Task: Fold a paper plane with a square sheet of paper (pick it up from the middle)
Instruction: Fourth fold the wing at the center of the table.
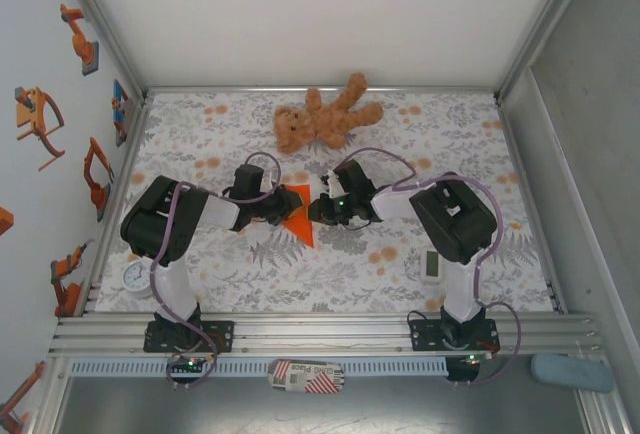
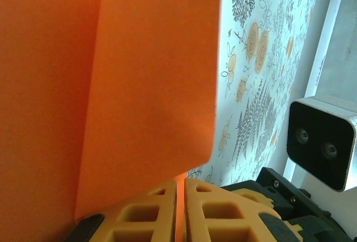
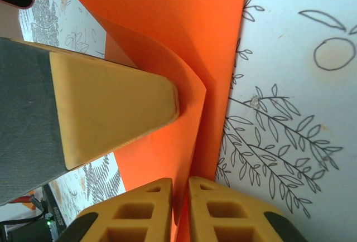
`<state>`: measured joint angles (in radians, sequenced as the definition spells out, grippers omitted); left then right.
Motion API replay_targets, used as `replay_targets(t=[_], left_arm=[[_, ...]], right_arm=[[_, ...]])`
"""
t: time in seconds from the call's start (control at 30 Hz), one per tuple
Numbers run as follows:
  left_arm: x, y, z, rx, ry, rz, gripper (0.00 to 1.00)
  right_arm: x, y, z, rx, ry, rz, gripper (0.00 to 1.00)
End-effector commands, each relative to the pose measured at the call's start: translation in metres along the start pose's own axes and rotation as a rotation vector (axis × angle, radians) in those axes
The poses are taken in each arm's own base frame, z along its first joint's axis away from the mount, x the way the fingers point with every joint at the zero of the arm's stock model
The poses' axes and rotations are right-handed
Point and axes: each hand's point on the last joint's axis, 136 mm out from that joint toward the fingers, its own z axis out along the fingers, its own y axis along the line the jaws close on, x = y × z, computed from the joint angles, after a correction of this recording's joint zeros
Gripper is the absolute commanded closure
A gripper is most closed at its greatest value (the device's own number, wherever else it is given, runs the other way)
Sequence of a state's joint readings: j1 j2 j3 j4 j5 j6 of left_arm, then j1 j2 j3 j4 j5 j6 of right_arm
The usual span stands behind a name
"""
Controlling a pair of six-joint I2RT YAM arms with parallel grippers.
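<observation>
The orange sheet of paper (image 1: 298, 219) is creased into a narrow pointed shape and is held between both arms at the table's middle, its tip pointing toward the near edge. My left gripper (image 1: 283, 205) is shut on its left side. In the left wrist view, the paper (image 2: 139, 86) stands as overlapping flaps above my left gripper (image 2: 180, 182), with an orange edge pinched in the slit. My right gripper (image 1: 318, 206) is shut on the other side. In the right wrist view, a curled fold of the paper (image 3: 167, 19) runs into my right gripper (image 3: 180, 182), close to the left gripper's finger (image 3: 111, 108).
A brown teddy bear (image 1: 325, 119) lies at the back of the flowered tablecloth (image 1: 450, 154). A small white gadget (image 1: 432, 264) lies near the right arm's base, and a round dial (image 1: 137, 276) near the left arm's base. The enclosure walls stand on both sides.
</observation>
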<state>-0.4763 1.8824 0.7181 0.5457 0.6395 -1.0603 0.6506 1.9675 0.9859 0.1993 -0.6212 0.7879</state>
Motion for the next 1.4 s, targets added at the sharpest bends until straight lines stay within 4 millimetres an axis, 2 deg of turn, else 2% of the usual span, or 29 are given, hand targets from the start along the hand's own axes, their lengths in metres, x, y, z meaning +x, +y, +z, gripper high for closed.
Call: replay_targets(t=[0.0,0.2,0.37,0.6,1.03,1.37], left_arm=[[0.000,-0.002,0.001,0.005,0.007,0.005,0.87],[-0.004,-0.021,-0.009,0.030,-0.013,0.028,0.84],[-0.007,-0.032,-0.026,0.008,-0.050,0.062,0.79],[0.002,-0.004,-0.042,-0.142,-0.088,0.062,0.72],[0.012,0.021,-0.032,-0.233,-0.044,0.014,0.67],[0.014,0.036,-0.030,-0.293,-0.045,-0.026,0.67]], right_arm=[[-0.003,0.002,0.003,-0.010,0.002,-0.002,0.89],[0.001,-0.007,0.003,0.015,0.001,0.015,0.94],[0.003,-0.011,0.003,0.026,-0.002,0.021,0.95],[0.004,-0.012,0.003,0.025,-0.011,0.018,0.96],[-0.006,0.009,-0.008,-0.028,-0.056,-0.025,0.97],[-0.001,0.002,-0.008,-0.019,-0.058,-0.003,0.98]])
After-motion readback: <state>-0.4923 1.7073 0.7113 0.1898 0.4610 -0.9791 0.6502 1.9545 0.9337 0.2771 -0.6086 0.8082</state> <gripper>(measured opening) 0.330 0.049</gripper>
